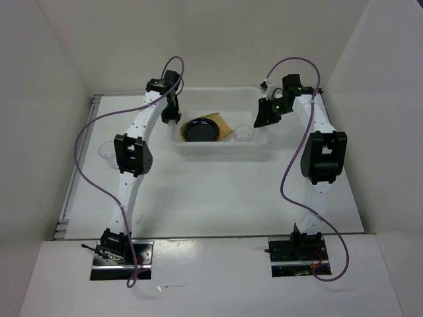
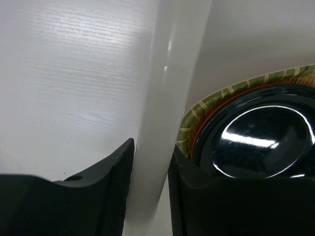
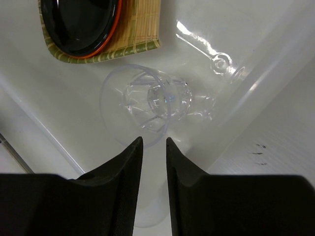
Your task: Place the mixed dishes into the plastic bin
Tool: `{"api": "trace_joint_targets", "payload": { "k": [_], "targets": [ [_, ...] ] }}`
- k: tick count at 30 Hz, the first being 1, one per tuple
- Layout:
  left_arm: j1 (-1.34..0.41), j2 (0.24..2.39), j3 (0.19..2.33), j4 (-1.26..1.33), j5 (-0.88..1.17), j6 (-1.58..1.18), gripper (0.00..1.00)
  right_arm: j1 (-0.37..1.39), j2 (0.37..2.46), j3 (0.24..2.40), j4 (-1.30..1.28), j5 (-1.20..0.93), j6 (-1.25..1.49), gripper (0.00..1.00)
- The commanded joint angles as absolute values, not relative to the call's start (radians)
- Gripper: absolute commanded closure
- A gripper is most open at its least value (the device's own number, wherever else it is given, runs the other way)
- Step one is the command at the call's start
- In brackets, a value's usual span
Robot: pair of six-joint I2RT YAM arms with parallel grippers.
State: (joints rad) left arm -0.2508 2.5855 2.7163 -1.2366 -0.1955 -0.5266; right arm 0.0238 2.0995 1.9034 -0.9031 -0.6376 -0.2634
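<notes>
Left gripper astride plastic bin rim, black plate just inside

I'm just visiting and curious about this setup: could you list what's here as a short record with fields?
Container: plastic bin, back middle of table
Inside it: black plate on orange plate on bamboo tray; inner cup beside them
Outside it: outer cup, on table at left
Left gripper: fingers either side of bin's rim
Right gripper: at bin's right end, fingertips near inner cup
</notes>
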Motion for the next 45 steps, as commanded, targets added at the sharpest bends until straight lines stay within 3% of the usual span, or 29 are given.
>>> {"api": "trace_joint_targets", "payload": {
  "k": [1, 6, 12, 19, 31, 45],
  "targets": [
    [-0.258, 2.502, 2.527, -1.22, -0.255, -0.545, 0.75, 0.015, 2.095, 1.844, -0.919, -0.577, -0.302, 0.7],
    [-0.23, 2.184, 1.955, -0.883, -0.172, -0.609, 0.79, 0.015, 2.045, 1.758, -0.919, -0.577, -0.334, 0.7],
    [-0.23, 2.05, 1.7, -0.844, -0.172, -0.598, 0.8, 0.015, 1.993, 1.724, -0.939, -0.577, -0.367, 0.71],
    [-0.262, 1.974, 1.635, -0.825, -0.181, -0.607, 0.8, 0.006, 1.882, 1.648, -1.009, -0.566, -0.42, 0.73],
    [-0.262, 1.916, 1.635, -0.853, -0.199, -0.588, 0.8, 0.129, 1.812, 1.41, -1.052, -0.411, -0.491, 0.91],
    [-0.187, 1.862, 1.543, -0.811, -0.163, -0.568, 0.8, 0.291, 1.735, 1.43, -1.146, -0.466, -0.482, 0.96]
  ]
}}
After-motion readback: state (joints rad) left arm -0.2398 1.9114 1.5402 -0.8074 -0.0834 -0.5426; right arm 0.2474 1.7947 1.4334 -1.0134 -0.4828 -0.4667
